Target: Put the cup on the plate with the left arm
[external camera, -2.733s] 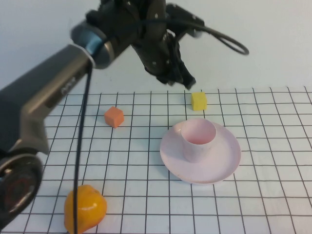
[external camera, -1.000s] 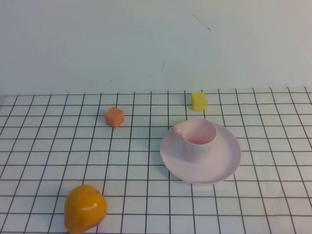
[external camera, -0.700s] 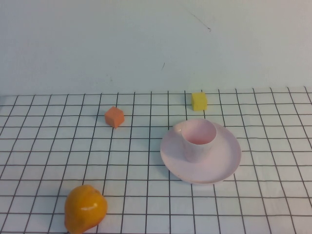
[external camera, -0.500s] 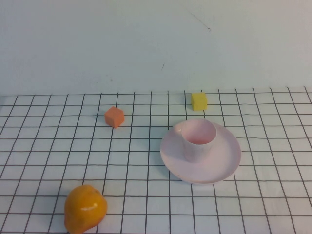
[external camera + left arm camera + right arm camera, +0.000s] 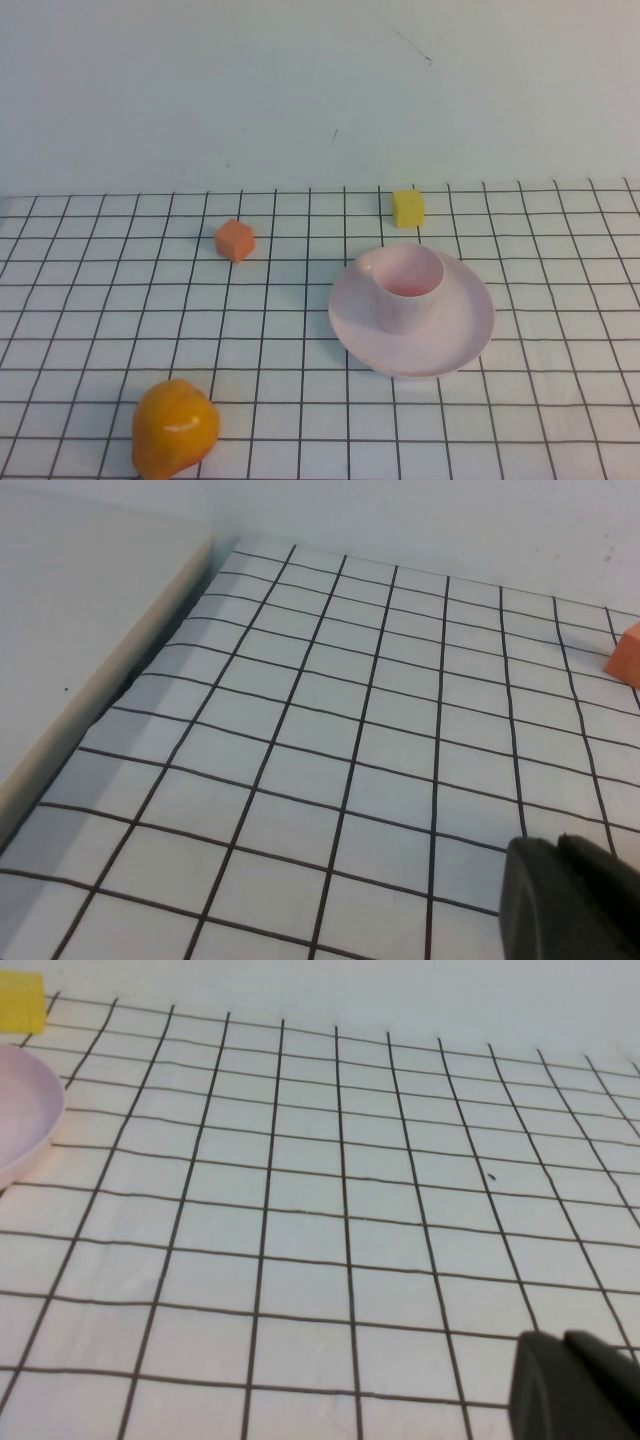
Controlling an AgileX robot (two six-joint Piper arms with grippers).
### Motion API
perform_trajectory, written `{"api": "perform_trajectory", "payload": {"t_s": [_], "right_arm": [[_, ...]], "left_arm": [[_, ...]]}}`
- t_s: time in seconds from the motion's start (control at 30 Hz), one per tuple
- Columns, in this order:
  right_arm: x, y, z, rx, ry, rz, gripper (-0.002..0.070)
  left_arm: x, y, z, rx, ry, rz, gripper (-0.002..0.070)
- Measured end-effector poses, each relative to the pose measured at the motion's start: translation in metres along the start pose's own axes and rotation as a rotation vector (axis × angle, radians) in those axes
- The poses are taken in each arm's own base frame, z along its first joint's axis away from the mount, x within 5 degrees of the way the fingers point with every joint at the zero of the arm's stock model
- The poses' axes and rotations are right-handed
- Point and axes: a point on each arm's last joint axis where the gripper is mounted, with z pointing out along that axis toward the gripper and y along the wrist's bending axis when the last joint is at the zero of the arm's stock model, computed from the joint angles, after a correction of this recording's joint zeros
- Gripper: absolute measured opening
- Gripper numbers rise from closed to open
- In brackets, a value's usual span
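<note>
Two grippers show only in their own wrist views: the left gripper [image 5: 570,900] as a dark tip low over the gridded tabletop [image 5: 300,330] near the orange cube [image 5: 235,240], the right gripper [image 5: 575,1385] likewise over bare grid squares near the plate's rim; both pairs of jaws are shut. Neither holds anything. Farther out, the cup [image 5: 408,287] stands upright on the plate [image 5: 460,335], with a yellow cube [image 5: 408,208] behind it and an orange fruit [image 5: 175,428] at the near left.
</note>
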Motion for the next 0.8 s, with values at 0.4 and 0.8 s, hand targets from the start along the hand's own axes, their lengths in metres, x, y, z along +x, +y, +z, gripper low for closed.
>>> {"api": "perform_trajectory", "payload": {"t_s": [0.4,0.8], "right_arm": [[0.0,0.0,0.0,0.0,0.0,0.0,-0.0002],[0.0,0.0,0.0,0.0,0.0,0.0,-0.0002]], "left_arm": [[-0.0001,-0.0001,-0.0002,0.002,0.003,0.014,-0.0002],[0.0021,-0.0082,-0.0006,0.138,0.022,0.261,-0.0002]]}}
